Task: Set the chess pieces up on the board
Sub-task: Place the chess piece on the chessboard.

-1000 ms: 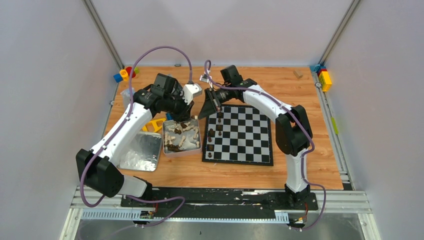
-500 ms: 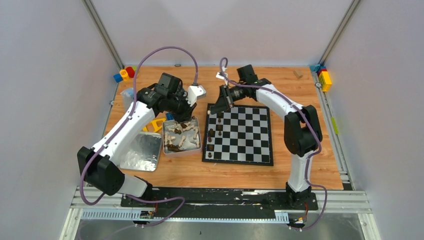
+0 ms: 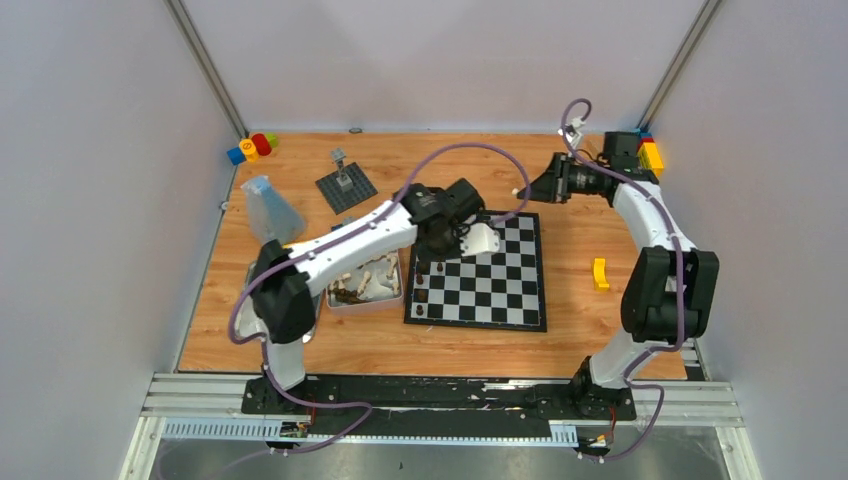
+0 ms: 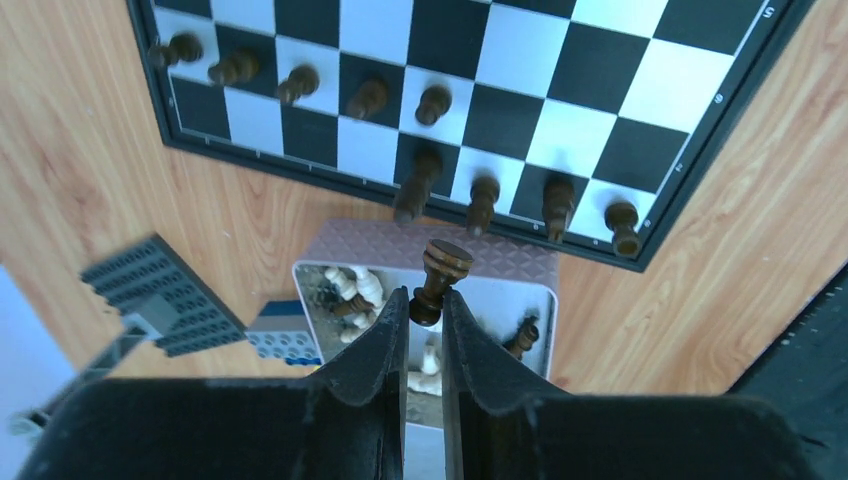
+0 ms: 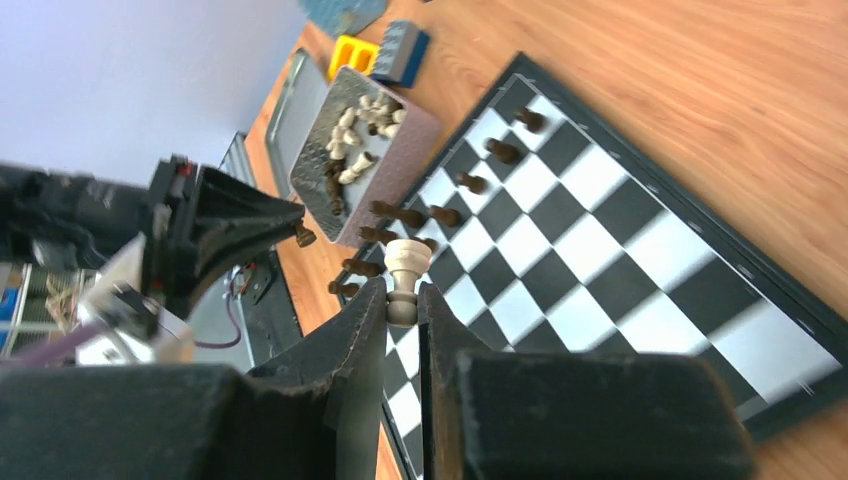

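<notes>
Left gripper (image 4: 425, 302) is clenched on one end of a tilted dark brown piece (image 4: 438, 277), by the board (image 4: 500, 55) edge. Right gripper (image 5: 401, 297) pinches a cream piece (image 5: 405, 268) off-board. They look tiny, light, rigid and slick — take them at the narrow stem.

The wooden table (image 3: 450, 345) bore a tin (image 4: 500, 263) beneath the left fingers (image 4: 375, 350). The board (image 4: 505, 65) lay just beyond them.

Pale grey walls (image 3: 90, 200), orange wood-grain tabletop (image 3: 450, 345), aluminium corner posts (image 3: 205, 65), metal rails (image 3: 690, 405) at near edge
</notes>
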Motion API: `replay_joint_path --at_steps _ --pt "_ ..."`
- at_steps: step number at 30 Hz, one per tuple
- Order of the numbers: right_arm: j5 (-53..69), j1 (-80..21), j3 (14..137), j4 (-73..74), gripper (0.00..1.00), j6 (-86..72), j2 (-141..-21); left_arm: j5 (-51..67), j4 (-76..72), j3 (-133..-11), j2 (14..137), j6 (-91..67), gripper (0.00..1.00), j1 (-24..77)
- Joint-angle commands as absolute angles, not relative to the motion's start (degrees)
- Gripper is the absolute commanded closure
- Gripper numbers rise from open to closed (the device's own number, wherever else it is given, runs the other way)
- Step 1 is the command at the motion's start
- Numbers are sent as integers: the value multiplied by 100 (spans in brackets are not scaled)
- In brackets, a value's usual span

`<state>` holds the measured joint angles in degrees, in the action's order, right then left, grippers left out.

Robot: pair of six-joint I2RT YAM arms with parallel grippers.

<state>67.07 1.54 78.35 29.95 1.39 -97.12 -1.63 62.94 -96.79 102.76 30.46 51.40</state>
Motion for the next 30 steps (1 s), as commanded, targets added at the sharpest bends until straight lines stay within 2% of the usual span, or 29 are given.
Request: replay_joint_path --at_steps 1,12,30 --pt "6850 804 7431 2870 96 516 -9282 -1416 7037 -10463 11131 3376 91 5716" --pt "7317 1536 6893 2629 97 580 -8982 -2625 7814 -11380 12897 3487 89 6355" --pt "7531 1555 6855 2614 96 510 -9234 -2710 7999 -11506 13346 3081 87 6433"
